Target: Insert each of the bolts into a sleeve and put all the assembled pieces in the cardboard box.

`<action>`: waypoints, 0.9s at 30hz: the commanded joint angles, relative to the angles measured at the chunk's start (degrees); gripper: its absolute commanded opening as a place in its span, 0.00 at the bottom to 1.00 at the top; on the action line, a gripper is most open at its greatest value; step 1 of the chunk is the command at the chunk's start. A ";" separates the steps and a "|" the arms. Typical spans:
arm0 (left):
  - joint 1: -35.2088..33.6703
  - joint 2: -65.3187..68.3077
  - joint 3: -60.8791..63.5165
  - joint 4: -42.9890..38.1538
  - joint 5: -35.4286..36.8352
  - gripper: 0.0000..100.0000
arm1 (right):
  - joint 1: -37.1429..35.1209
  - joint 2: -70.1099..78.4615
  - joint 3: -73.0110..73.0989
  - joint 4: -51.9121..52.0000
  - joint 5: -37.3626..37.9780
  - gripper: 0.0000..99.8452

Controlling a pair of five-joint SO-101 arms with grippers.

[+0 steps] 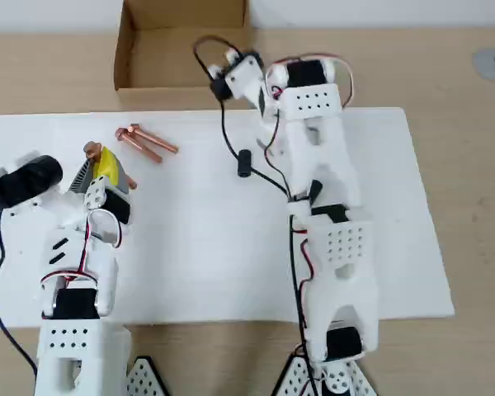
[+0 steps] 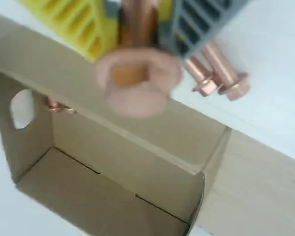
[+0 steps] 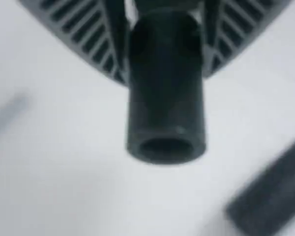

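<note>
At the table (image 1: 478, 206), left end effector (image 1: 96, 159) grips bolt (image 2: 137, 81) head-outward; right end effector (image 1: 224, 81) grips sleeve (image 3: 166, 98) mouth-outward.

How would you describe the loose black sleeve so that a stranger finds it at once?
Find the white mat near the cardboard box. Near its middle, close beside the right arm, a short black sleeve lies by a black cable. Unlike the other sleeve, held in the right arm's fingers, it lies free.
</note>
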 commanded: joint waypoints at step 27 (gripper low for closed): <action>15.74 -1.63 -14.86 16.62 -10.37 0.01 | -15.34 -92.18 57.98 -0.44 -19.96 0.01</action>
